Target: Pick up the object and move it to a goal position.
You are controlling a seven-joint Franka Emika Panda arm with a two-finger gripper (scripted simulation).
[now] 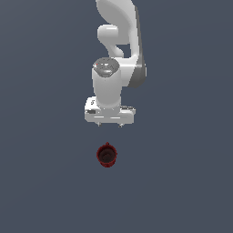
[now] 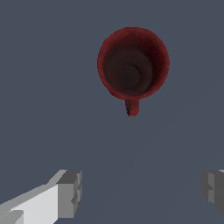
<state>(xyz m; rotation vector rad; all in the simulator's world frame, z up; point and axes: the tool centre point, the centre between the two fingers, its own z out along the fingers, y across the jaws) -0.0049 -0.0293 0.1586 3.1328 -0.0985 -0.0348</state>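
Your gripper hangs released, the cup well ahead of its jaws; descend now and you'll miss it.

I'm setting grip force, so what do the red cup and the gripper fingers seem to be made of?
The red cup is a simulator render; it looks like matte ceramic or plastic, evenly dark red without highlights. The fingers look like flat grey hard plastic or metal with blocky edges. The true material can't be told.
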